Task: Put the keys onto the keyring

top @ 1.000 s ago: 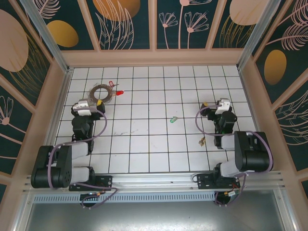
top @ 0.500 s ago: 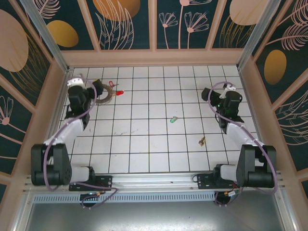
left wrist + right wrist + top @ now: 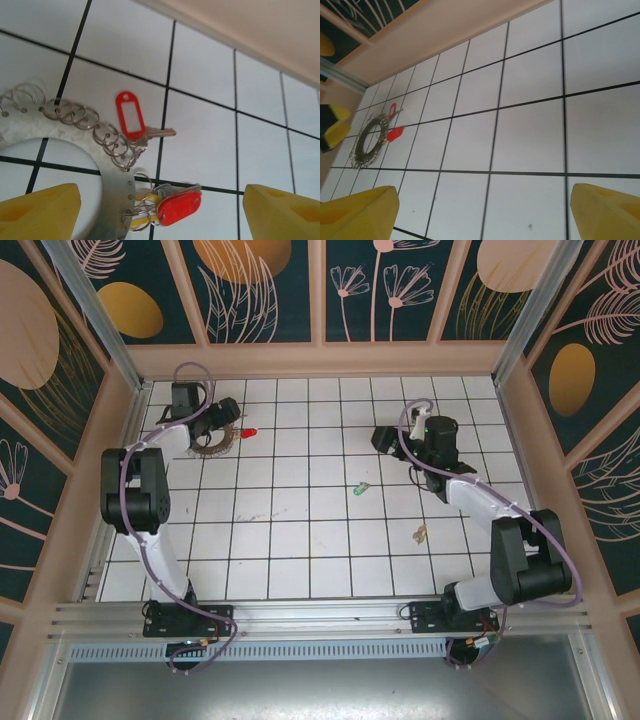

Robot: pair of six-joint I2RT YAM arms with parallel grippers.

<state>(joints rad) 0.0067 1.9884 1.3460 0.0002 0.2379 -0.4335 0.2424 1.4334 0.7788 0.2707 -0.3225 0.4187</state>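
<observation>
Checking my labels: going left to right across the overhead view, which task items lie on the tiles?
keyring → red-tagged key → green key → brass key

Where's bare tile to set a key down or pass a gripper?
Bare: tiles between the toothed silvery metal keyring and the small green-headed key; near rows left of the small brass key. Crowded: far-left corner, red-tagged keys at the ring's rim, left gripper over it.

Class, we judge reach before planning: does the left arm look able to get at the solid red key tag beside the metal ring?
Probably yes: its open fingers hang over the red tag at the ring's rim, nothing lying between, though small loops crowd it.
</observation>
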